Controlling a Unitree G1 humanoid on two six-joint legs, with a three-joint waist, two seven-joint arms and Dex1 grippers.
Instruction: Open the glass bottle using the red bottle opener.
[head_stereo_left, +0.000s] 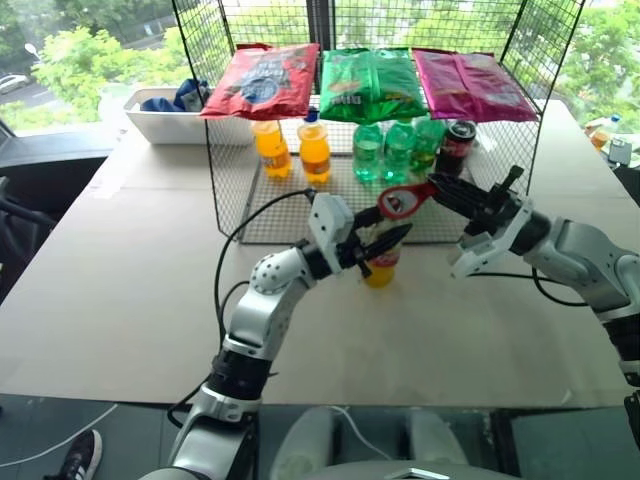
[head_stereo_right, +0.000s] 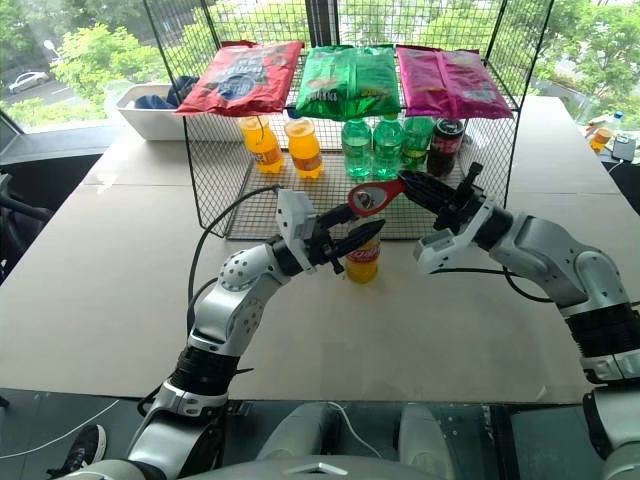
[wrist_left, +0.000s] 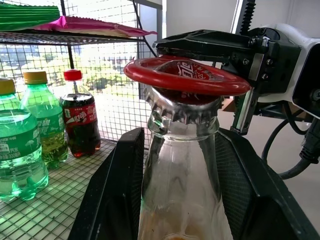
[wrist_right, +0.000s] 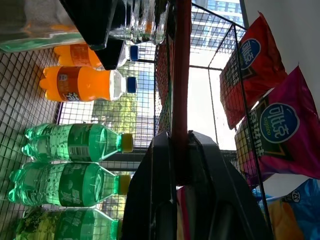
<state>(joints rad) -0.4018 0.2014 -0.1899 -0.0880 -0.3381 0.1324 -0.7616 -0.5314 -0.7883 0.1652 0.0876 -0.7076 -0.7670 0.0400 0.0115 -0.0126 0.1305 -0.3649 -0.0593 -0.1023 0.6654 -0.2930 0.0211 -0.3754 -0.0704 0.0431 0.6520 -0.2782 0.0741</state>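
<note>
Gripping the glass bottle (head_stereo_right: 362, 255) round its neck, the left gripper (head_stereo_right: 352, 230) holds it upright on the table (head_stereo_right: 120, 290). Right gripper (head_stereo_right: 425, 190), clamped on the red bottle opener (head_stereo_right: 368, 197), sets its ring over the cap (wrist_left: 182, 107).

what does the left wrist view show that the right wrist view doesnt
Left wrist view alone: the crimped metal cap on the glass bottle, the loop of the red bottle opener lying over it, and a dark cola bottle.
Right wrist view alone: orange plastic bottles and the red snack bag.
Both: opener, glass bottle, green bottles, wire rack.
</note>
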